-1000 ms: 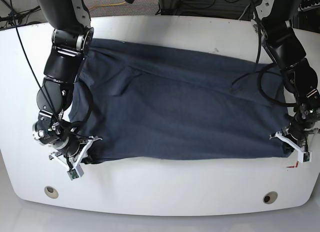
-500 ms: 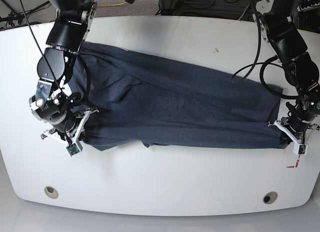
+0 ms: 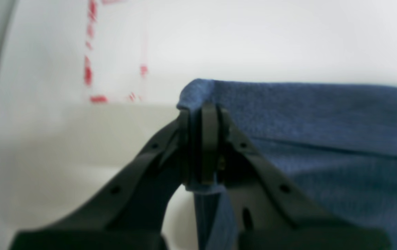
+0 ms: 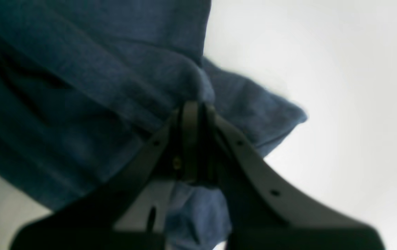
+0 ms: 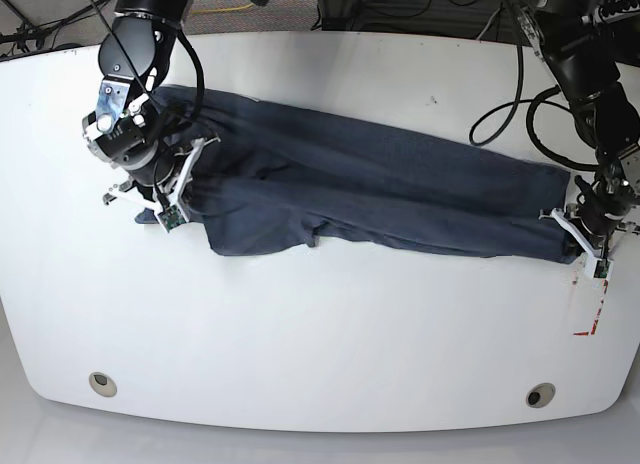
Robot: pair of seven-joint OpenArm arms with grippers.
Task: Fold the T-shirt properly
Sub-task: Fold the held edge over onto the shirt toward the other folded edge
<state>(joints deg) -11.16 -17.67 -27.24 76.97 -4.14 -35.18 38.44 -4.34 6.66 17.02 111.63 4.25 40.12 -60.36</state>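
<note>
The T-shirt (image 5: pixel 370 199) lies stretched in a long dark band across the middle of the white table (image 5: pixel 320 334). The left gripper (image 5: pixel 585 246) pinches its corner at the frame's right; the right gripper (image 5: pixel 175 184) clamps bunched fabric at upper left.

place: robotics lab | evidence: white table (image 5: pixel 320 364), two robot arms, cables (image 5: pixel 500 124), red tape marks (image 5: pixel 590 314)

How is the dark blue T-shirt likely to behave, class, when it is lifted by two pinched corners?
Probably floppy: the T-shirt sags and creases between the left pincer and the right pincer. Likely light, since small pinches on its edge hold it. It should not slip easily; its weave looks matte.
</note>
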